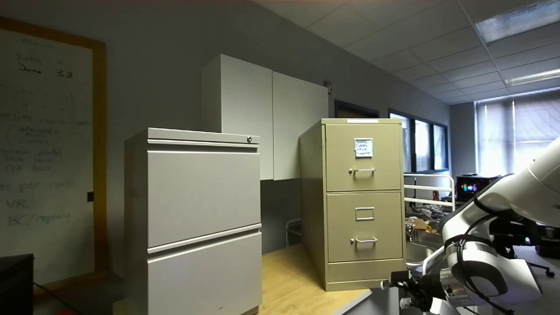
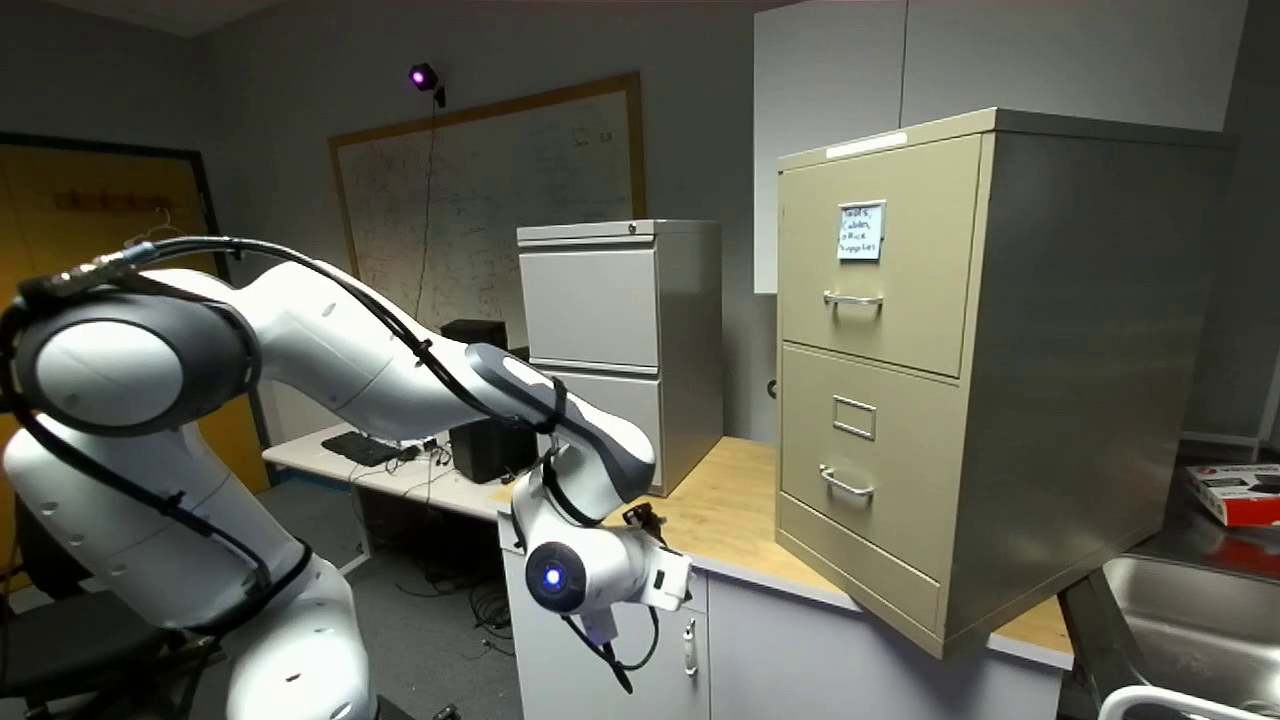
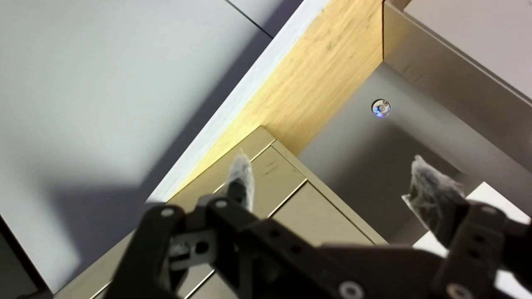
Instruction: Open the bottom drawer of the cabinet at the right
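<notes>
Presenting fingers (image 3: pixel 436 191) spread wide apart, the gripper (image 3: pixel 337 179) is pointing toward the lower front of the tan cabinet (image 1: pixel 313 210), whose bottom drawer (image 1: pixel 364 228) is sitting fully closed (its face flush with the labelled top drawer (image 1: pixel 363 163) above), while one front corner is overhanging the wooden countertop (image 1: pixel 284 271).

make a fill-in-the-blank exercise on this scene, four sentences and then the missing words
The tall beige metal filing cabinet has ____ silver bar handles on its front.
The handwritten white label card sits directly ____ the flat beige metal bottom drawer.
In the wrist view, the black two-fingered end effector is ____ rather than shut.
In both exterior views, the small round metal lock is near the top ____ corner of the front of the pale grey boxy cabinet.

Missing words: two; above; open; right.
</notes>
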